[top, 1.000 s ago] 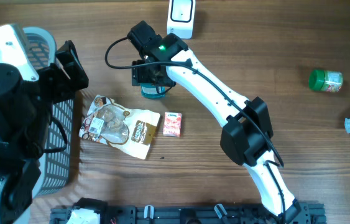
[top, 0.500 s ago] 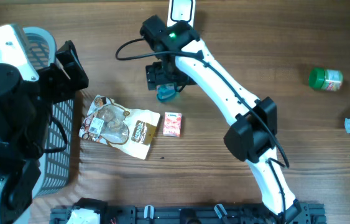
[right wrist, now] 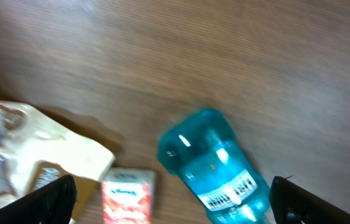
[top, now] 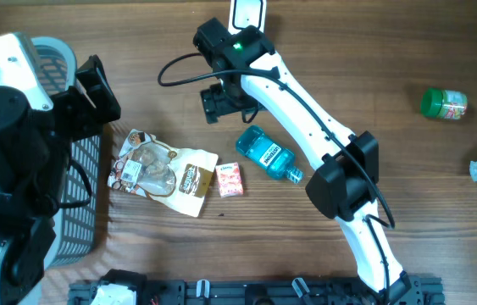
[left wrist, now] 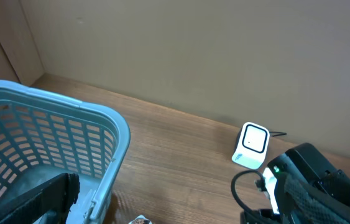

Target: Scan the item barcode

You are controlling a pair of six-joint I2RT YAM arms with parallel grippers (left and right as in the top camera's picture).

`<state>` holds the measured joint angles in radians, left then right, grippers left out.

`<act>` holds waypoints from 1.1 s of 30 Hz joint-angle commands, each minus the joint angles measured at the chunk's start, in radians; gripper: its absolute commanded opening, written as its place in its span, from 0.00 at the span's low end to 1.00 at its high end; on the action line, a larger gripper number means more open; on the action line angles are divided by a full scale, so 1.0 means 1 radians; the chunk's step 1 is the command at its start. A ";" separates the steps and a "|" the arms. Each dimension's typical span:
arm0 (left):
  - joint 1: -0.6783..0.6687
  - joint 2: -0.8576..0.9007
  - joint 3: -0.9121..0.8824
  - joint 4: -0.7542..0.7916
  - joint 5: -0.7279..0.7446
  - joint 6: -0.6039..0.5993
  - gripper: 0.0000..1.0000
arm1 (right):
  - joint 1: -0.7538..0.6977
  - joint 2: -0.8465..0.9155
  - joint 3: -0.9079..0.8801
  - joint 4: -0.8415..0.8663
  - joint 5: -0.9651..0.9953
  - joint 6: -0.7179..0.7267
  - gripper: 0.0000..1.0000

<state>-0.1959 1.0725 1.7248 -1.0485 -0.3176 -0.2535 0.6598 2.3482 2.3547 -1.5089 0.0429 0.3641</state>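
Noting light-blue basket (top: 60, 59) at table's left edge, mostly hidden under left arm; can't tell contents. Green jar (top: 443, 108) far right, too small to read contents.

Found teal bottle (top: 268, 154) flat on table (top: 391, 76), mid-scene, just below right gripper (top: 225, 100), not touching it. Long axis diagonal in overhead: base up-left toward gripper, cap down-right toward right arm's elbow. Barcode label face-up in right wrist view. Sits just beside small pink box (top: 230, 179), with snack pouch (top: 163, 172) further left. Well apart from white scanner (top: 247, 14) at far edge.

Right fingers (right wrist: 44, 199) spread wide, nothing between. Left gripper (top: 94, 85) by basket rim, spread too, holding nothing.
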 commanded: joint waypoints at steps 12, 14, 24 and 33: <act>0.003 0.026 -0.004 -0.007 -0.040 -0.016 1.00 | -0.016 -0.090 0.008 -0.100 0.162 -0.040 1.00; 0.003 0.026 -0.004 -0.008 -0.059 -0.016 1.00 | -0.019 -0.167 0.008 -0.100 0.163 -0.042 1.00; 0.003 0.027 -0.004 -0.008 -0.058 -0.016 1.00 | -0.022 -0.823 -0.101 -0.100 0.244 0.077 1.00; 0.003 0.066 -0.004 -0.003 -0.058 -0.024 1.00 | -0.022 -1.327 -0.894 0.628 0.563 -0.044 1.00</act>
<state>-0.1959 1.1152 1.7248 -1.0534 -0.3569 -0.2592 0.6388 0.9600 1.7550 -1.1217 0.5072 0.4465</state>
